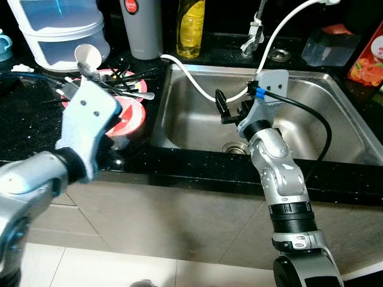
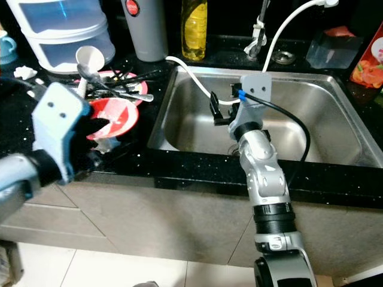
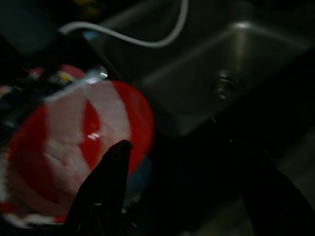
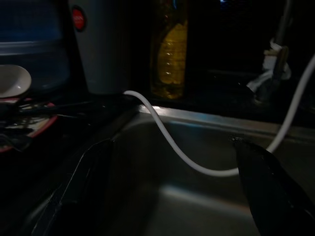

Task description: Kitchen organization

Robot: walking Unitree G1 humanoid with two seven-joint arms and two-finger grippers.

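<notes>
Nearest the head camera, left gripper (image 3: 182, 191) hovers over the counter edge just beside the red-and-white bowl (image 1: 128, 116); fingers (image 3: 106, 187) spread wide, nothing held. Bowl sits on the black counter (image 1: 30, 119), near a plate (image 2: 128, 81) piled with dark cutlery and a white spoon (image 2: 88, 60). Right gripper (image 4: 172, 191) hangs over the steel sink (image 1: 197, 128), fingers wide apart, empty; white hose (image 4: 167, 142) loops across the basin ahead of it. Judgement: step in hand is likely taking the bowl for the sink. To do it well, bring one finger inside the rim and one outside, close on the near wall, lift straight before swinging right, and keep clear of the cutlery. Hose could snag a carried bowl; pass below or in front of it.
</notes>
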